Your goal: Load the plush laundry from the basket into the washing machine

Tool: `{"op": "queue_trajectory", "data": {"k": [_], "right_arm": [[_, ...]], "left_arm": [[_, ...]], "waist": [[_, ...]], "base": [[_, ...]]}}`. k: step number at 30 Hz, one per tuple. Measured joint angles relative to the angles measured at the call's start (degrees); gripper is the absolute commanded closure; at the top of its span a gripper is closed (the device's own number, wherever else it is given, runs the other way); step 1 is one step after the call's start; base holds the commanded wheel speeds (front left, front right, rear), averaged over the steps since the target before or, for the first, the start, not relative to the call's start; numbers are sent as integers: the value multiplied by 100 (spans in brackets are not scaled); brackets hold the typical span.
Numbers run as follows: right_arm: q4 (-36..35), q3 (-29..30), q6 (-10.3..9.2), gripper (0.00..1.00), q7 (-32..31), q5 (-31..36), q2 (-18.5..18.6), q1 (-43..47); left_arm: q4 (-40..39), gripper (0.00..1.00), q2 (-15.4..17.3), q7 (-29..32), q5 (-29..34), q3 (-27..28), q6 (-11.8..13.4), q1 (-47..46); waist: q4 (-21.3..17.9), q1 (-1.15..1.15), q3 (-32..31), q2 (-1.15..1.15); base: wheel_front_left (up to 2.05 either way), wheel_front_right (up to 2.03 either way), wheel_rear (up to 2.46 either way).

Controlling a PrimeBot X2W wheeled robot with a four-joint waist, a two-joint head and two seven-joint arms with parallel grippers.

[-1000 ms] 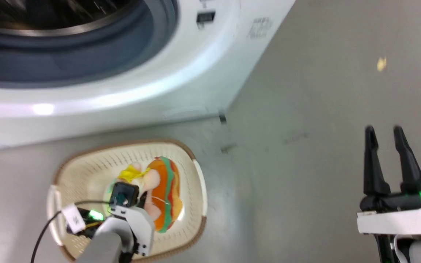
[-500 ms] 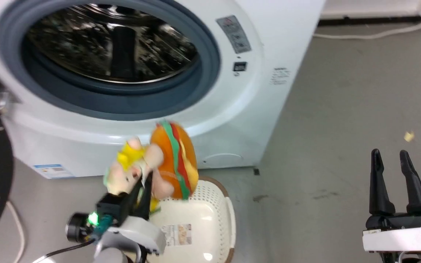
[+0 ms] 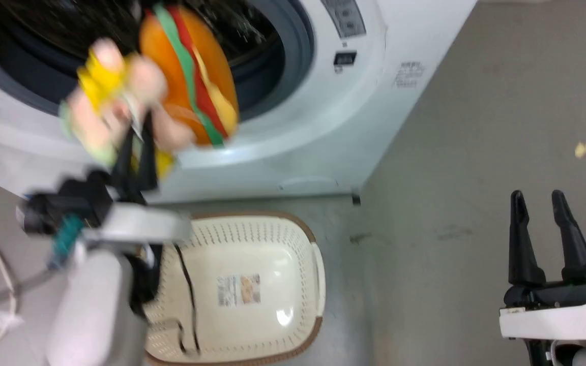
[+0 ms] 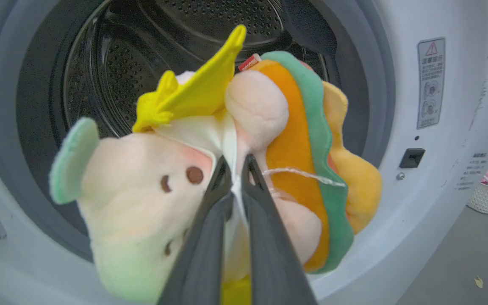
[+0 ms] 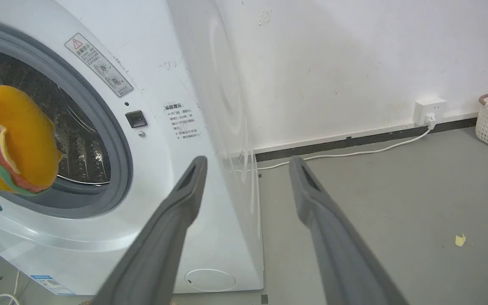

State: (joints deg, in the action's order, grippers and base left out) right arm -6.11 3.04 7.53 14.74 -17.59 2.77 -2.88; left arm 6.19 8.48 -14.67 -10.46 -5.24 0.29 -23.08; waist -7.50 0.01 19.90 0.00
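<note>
My left tool (image 4: 236, 165) was pinched almost shut on a thin fold of pale fabric between the pink plush animal (image 4: 134, 190) and the burger plush (image 4: 299, 140). The 2 toys hung at the middle of the left wrist frame, right before the open mouth of the washing machine (image 3: 313, 122) but not yet past its grey gasket (image 4: 381, 106). My worry was the hold: 1 narrow pinch carried both toys, and I could not tell whether the burger was gripped itself or only clinging to the animal. A quick swing might have shaken it loose, and I judged it would then land on the floor (image 3: 450, 152) or in the basket (image 3: 272, 244), which sat bare at the lower middle of the head frame under the washer's front. The bundle was also wide, with the yellow part sticking up and the burger bulging to the right of the frame, so either might have caught on the gasket lip. Letting go too soon would have left the toys on that lip instead of in the steel drum (image 4: 142, 55). My right tool (image 3: 536, 195) stood at the lower right of the head frame, fingers apart and holding nothing, too far off to catch a fall.
</note>
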Motion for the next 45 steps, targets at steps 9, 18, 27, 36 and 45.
{"op": "queue_trajectory", "data": {"k": [9,18,27,36,45], "right_arm": [[-22,-10,0,0,0,-215,1,-261],[-10,-107,0,0,0,-465,1,-448],[16,-224,0,0,0,-604,1,-593],[52,-136,0,0,0,-577,1,-666],[27,48,0,0,0,-141,1,-636]], "left_arm": [[991,100,705,159,244,187,-234,-1764],[2014,100,1358,929,564,80,-407,-3936],[3560,100,1750,1417,701,-170,-590,-4953],[4437,6,1691,966,782,-375,-584,-5105],[4935,0,939,64,483,-465,-465,-4164]], "waist": [[-434,0,884,0],[-855,0,1783,0],[-1175,0,2244,0],[-1102,0,2118,0],[-678,-1,1219,0]], "base": [[0,0,0],[0,0,0],[0,0,0],[0,0,0],[0,0,0]]}}
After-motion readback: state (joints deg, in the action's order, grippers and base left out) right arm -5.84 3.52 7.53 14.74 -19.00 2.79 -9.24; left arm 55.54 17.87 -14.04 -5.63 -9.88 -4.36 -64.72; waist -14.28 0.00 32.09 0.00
